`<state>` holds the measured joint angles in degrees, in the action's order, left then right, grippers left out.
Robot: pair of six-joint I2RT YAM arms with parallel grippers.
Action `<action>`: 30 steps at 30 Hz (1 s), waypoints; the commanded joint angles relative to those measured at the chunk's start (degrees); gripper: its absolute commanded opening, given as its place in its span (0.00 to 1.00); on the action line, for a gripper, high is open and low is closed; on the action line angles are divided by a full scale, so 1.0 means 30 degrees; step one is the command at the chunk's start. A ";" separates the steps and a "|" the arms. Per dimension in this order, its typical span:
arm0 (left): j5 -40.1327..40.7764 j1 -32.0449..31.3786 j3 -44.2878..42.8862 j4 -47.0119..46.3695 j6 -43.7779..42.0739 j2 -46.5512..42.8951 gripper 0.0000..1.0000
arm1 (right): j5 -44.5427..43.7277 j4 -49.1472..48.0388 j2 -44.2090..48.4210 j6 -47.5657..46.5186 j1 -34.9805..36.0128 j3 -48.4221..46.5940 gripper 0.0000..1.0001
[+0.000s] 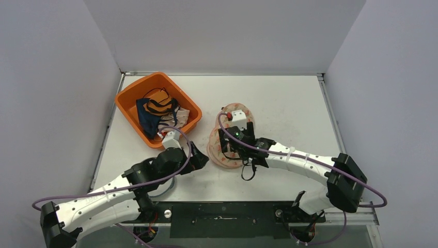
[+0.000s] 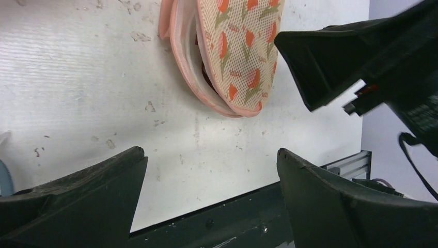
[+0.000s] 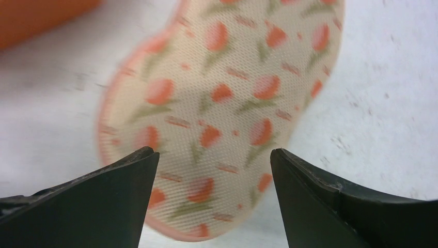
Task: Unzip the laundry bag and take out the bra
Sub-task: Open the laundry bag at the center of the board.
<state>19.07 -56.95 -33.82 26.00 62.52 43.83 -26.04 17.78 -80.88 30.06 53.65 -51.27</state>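
1. White tabletop (image 1: 289, 103), scuffed and speckled, is carrying everything, with pale walls standing around three sides.
2. Orange plastic bin (image 1: 129, 98) is sitting at the far left of the table, tilted at an angle, and is holding a heap of blue and orange garments (image 1: 155, 111).
3. Mesh laundry bag (image 1: 216, 150), cream with an orange tulip print and pink trim, is lying on the table near the middle, just to the right of the bin and apart from it. In the left wrist view its pink-edged layers (image 2: 232, 51) are gaping a little along one side. Whether the bra is inside cannot be told.
4. Right gripper (image 3: 213, 152) is hovering over the bag with its jaws standing wide apart, gripping nothing; the tulip mesh is showing blurred between them.
5. Left gripper (image 2: 209, 155) is hanging just beside the bag's near left edge, well above bare table, its jaws spread fully and holding nothing.
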 commanded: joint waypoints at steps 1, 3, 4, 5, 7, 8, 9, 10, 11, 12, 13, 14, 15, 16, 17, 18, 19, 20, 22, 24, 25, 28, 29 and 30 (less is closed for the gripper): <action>0.1780 0.0008 0.0045 0.1070 0.0094 -0.1845 0.96 | -0.1316 0.0678 -0.0995 -0.0848 0.1653 -0.3057 0.81; 0.2060 0.0006 0.0724 0.1147 0.0492 -0.3317 0.96 | -0.1389 0.0852 -0.2484 -0.1112 0.2253 -0.4301 0.80; 0.2195 -0.0001 0.1024 0.1163 0.0646 -0.3869 0.96 | -0.1371 0.1106 -0.3252 -0.1188 0.2436 -0.4987 0.80; 0.2311 0.0002 0.1296 0.1260 0.0811 -0.4476 0.96 | -0.1387 0.1405 -0.4007 -0.1238 0.2620 -0.5637 0.80; 0.2538 0.0028 0.1606 0.1663 0.1058 -0.5371 0.96 | -0.1598 0.1878 -0.5353 -0.1339 0.2950 -0.6858 0.80; 0.2662 0.0057 0.1680 0.1963 0.1178 -0.5718 0.96 | -0.1671 0.2021 -0.5943 -0.1396 0.3058 -0.7324 0.79; 0.2780 0.0064 0.1707 0.2272 0.1277 -0.5981 0.96 | -0.1703 0.2127 -0.6435 -0.1385 0.3119 -0.7712 0.79; 0.2835 0.0073 0.1696 0.2563 0.1344 -0.6205 0.96 | -0.1765 0.2274 -0.6848 -0.1328 0.3145 -0.8017 0.78; 0.2915 0.0060 0.1695 0.2888 0.1382 -0.6394 0.96 | -0.1820 0.2324 -0.7189 -0.1296 0.3152 -0.8282 0.76; 0.2993 0.0087 0.1669 0.3120 0.1409 -0.6535 0.96 | -0.1913 0.2381 -0.7458 -0.1251 0.3174 -0.8484 0.75; 0.3030 0.0079 0.1640 0.3314 0.1438 -0.6662 0.96 | -0.2022 0.2432 -0.7686 -0.1235 0.3196 -0.8656 0.73; 0.3067 0.0093 0.1614 0.3470 0.1460 -0.6784 0.96 | -0.2135 0.2519 -0.7894 -0.1192 0.3209 -0.8805 0.72; 0.3101 0.0087 0.1608 0.3577 0.1466 -0.6891 0.96 | -0.2218 0.2600 -0.8077 -0.1154 0.3237 -0.9035 0.69; 0.3120 0.0086 0.1607 0.3686 0.1474 -0.6981 0.96 | -0.2258 0.2687 -0.8243 -0.1094 0.3240 -0.9179 0.67; 0.3141 0.0086 0.1585 0.3783 0.1482 -0.7058 0.96 | -0.2296 0.2785 -0.8403 -0.1072 0.3255 -0.9325 0.64; 0.3162 0.0086 0.1578 0.3832 0.1462 -0.7116 0.96 | -0.2352 0.2904 -0.8540 -0.1022 0.3242 -0.9416 0.59; 0.3183 0.0086 0.1577 0.3890 0.1459 -0.7178 0.96 | -0.2428 0.2941 -0.8638 -0.0979 0.3241 -0.9497 0.53; 0.3218 0.0086 0.1577 0.3948 0.1455 -0.7211 0.96 | -0.2511 0.2997 -0.8705 -0.0948 0.3259 -0.9511 0.47; 0.3291 0.0095 0.1550 0.4072 0.1425 -0.7273 0.96 | -0.2723 0.3145 -0.8743 -0.0815 0.3284 -0.9551 0.33; 0.3360 0.0091 0.1548 0.4134 0.1425 -0.7324 0.96 | -0.2993 0.3101 -0.8402 -0.0674 0.3392 -0.9351 0.18; 0.3365 0.0101 0.1574 0.4122 0.1425 -0.7317 0.96 | -0.3080 0.3075 -0.8167 -0.0588 0.3435 -0.9226 0.14; 0.3363 0.0096 0.1614 0.3901 0.1345 -0.7199 0.96 | -0.3229 0.3139 -0.7259 -0.0321 0.3445 -0.8657 0.05; 0.3369 0.0103 0.1593 0.3810 0.1291 -0.7104 0.96 | -0.3340 0.3190 -0.6881 -0.0207 0.3460 -0.8421 0.05; 0.3392 0.0092 0.1579 0.3719 0.1240 -0.7001 0.96 | -0.3515 0.3284 -0.6490 -0.0031 0.3447 -0.8208 0.05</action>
<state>27.90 -56.88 -28.60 37.82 66.81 22.37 -32.86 26.83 -106.32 28.16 63.48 -77.49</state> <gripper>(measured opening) 0.963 0.065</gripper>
